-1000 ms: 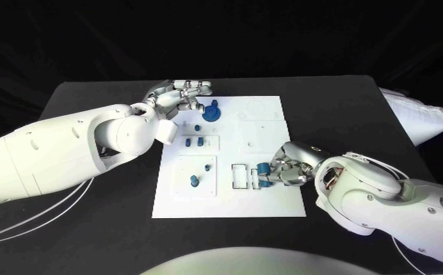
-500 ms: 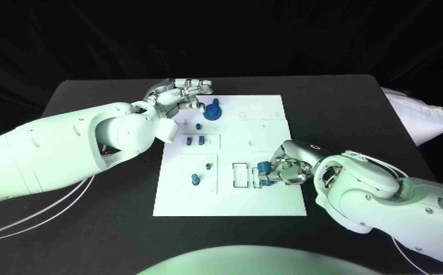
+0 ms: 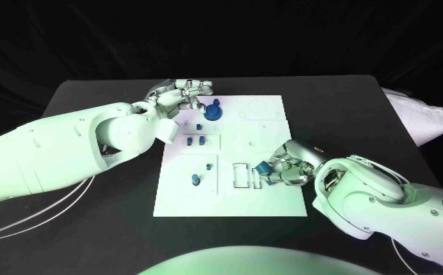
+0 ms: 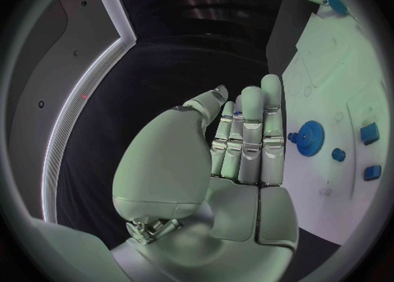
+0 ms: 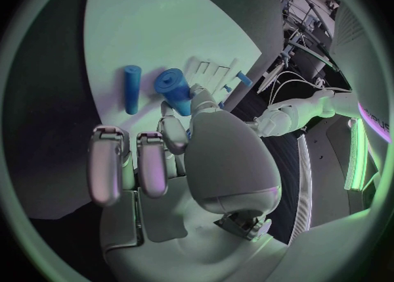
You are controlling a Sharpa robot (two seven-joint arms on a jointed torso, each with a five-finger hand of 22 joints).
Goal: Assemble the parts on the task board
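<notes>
One blue cylinder (image 3: 263,167) pinched in right hand (image 3: 288,167): hold upright, lower onto board (image 3: 267,128) slot; left hand (image 3: 181,94) flat, empty.

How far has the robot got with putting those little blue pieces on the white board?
Partway, it seems. A round blue gear already sits on the white task board by the open left hand. The right hand holds a blue cylinder. Another blue peg lies loose, so work remains.

A robotics lab or test cell: a black table (image 3: 111,96) set against black drapes carries a white task board (image 3: 267,128) with outlined slots for small blue parts (image 3: 213,112), and cables (image 5: 279,78) and metal rigging (image 5: 308,12) stand behind it.
</notes>
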